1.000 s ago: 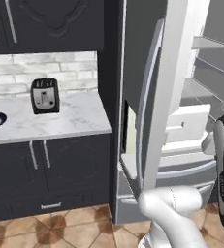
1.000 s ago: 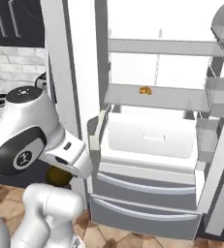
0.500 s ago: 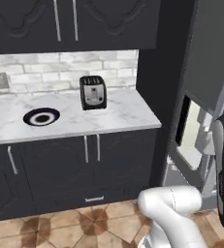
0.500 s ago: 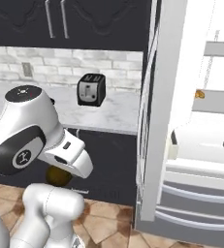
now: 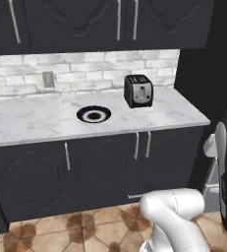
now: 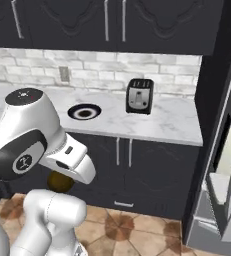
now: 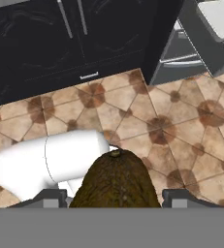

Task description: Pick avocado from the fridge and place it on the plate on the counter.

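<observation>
The avocado (image 7: pixel 116 180), a dark olive-brown lump, sits between my gripper's (image 7: pixel 114 197) two finger tips, high over the tiled floor. From the right base view the avocado (image 6: pixel 61 182) peeks out under the white hand, in front of the cabinet doors. My gripper is shut on it. The plate (image 5: pixel 93 114), with a navy rim and a white ring, lies on the white marble counter (image 5: pixel 31 120), left of the toaster; it shows again as the plate (image 6: pixel 84 111) on the counter (image 6: pixel 157 122). The open fridge (image 6: pixel 221 187) stands at the right, its drawers (image 7: pixel 200 36) visible.
A black-and-silver toaster (image 5: pixel 138 90) stands on the counter to the right of the plate, also seen as the toaster (image 6: pixel 139 96). Dark navy cabinet doors (image 5: pixel 110 167) with silver handles run below the counter. Brown tiled floor (image 7: pixel 181 131) lies under the hand.
The whole scene has shifted right as the base moved from the fridge toward the counter. The plate and toaster now sit mid-view. The avocado stays in the gripper.
</observation>
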### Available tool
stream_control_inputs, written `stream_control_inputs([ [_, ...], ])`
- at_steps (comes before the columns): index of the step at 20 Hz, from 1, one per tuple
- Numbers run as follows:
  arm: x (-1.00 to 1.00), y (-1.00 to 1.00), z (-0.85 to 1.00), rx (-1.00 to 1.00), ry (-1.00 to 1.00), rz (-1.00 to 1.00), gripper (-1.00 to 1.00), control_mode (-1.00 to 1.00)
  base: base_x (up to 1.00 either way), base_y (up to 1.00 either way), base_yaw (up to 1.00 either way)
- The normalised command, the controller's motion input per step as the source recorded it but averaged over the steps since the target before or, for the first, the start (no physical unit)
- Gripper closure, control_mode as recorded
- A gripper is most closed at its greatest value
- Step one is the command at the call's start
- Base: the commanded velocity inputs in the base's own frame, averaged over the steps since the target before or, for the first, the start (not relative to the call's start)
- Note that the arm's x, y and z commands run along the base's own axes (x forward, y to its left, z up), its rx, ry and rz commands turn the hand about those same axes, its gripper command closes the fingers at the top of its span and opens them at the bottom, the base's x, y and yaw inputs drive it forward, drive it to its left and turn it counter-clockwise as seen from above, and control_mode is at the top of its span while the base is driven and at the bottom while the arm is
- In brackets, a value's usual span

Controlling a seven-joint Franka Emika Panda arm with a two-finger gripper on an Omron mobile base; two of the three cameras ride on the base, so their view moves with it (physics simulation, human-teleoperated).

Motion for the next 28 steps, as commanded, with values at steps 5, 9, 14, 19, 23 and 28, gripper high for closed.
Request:
stream_control_inputs([
  [5, 0.0, 0.0, 0.0, 0.0, 0.0, 0.0, 1.0, 1.0, 0.57, 0.99, 0.08],
  [9, 0.0, 0.0, 0.0, 0.0, 0.0, 0.0, 1.0, 1.0, 0.93, 0.87, 0.13],
  [14, 0.0, 0.0, 0.0, 0.0, 0.0, 0.0, 1.0, 1.0, 0.72, 0.24, 0.01],
  [19, 0.0, 0.0, 0.0, 0.0, 0.0, 0.0, 1.0, 1.0, 0.35, -0.1, -0.02],
  [23, 0.0, 0.0, 0.0, 0.0, 0.0, 0.0, 1.0, 1.0, 0.43, -0.46, -0.01],
  [28, 0.0, 0.0, 0.0, 0.0, 0.0, 0.0, 1.0, 1.0, 0.71, -0.43, 0.01],
])
